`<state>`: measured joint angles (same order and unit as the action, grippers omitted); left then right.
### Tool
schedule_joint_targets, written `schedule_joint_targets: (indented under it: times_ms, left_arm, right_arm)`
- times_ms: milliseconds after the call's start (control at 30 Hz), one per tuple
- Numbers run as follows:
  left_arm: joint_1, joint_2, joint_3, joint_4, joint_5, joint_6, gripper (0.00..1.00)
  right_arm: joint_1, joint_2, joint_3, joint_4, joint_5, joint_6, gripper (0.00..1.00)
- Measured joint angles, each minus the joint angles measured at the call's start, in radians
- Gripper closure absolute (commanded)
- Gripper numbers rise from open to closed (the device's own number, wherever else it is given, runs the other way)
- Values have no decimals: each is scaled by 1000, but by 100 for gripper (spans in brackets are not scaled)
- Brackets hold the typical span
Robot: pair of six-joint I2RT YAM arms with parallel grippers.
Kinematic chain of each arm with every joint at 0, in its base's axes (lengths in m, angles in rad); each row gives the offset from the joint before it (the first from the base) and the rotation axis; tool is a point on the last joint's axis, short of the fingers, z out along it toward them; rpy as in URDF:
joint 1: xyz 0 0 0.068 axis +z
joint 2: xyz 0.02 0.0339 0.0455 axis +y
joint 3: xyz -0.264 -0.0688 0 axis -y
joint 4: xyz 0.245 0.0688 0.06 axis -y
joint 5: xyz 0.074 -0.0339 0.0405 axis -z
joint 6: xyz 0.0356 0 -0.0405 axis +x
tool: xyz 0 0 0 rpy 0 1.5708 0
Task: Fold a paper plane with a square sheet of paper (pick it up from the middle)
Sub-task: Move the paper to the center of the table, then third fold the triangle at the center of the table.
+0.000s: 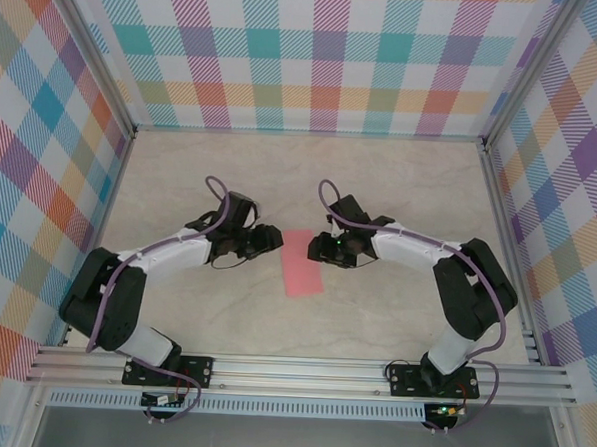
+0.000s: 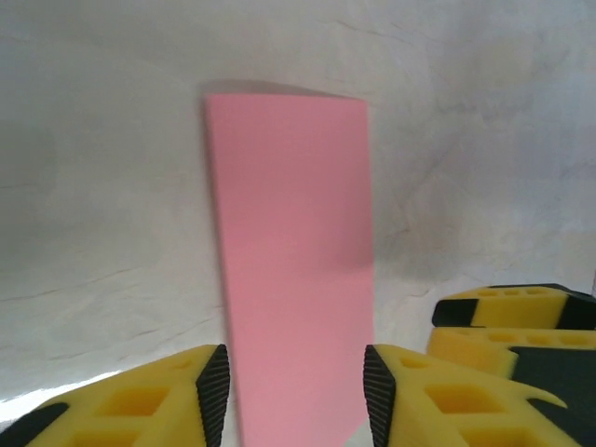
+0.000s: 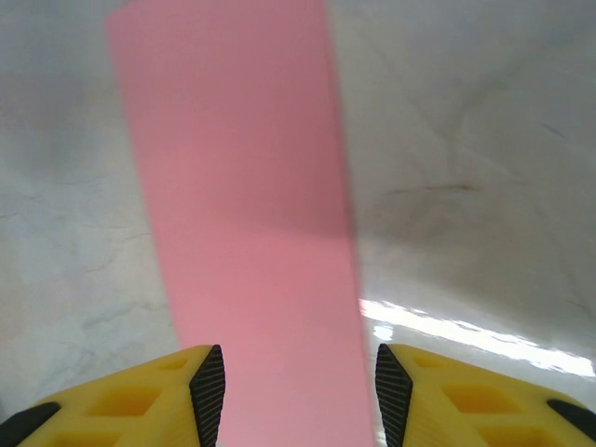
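From the top, the square sheet of paper, folded in half, is lying flat between the left gripper and right gripper; in the left wrist view, then the right, both are hanging half-open above it, probably lining up the next crease.

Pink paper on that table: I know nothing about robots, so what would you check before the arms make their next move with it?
1. Thin salmon-pink paper sheet lying on the pale marbled table: ok.
2. Sheet shape: it shows as a long rectangle, not a square. Whether it is folded in half: cannot tell.
3. Left gripper hangs above the sheet's left long edge: ok.
4. Right gripper hangs above the right long edge likewise: ok.
5. Either gripper actually pinching the paper: no.
6. Grippers apart from each other: ok, though close, facing across the sheet.
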<state>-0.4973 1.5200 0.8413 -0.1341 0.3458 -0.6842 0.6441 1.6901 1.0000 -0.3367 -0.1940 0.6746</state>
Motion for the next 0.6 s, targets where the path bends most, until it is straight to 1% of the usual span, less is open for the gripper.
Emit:
schedule_joint_targets:
  times_ms: [67, 167, 267, 600]
  left_arm:
    - [-32, 64, 37, 22, 21, -7, 78]
    - [-57, 144, 84, 34, 34, -4, 83]
    - [-59, 190, 105, 28, 29, -2, 84]
    - [-59, 268, 126, -25, -27, 0, 88]
  right_arm:
    - [-13, -10, -39, 1, -8, 11, 51]
    - [-14, -23, -66, 3, -26, 22, 51]
    - [-14, -35, -73, 8, -48, 24, 51]
    - [-14, -36, -73, 19, -110, 33, 52]
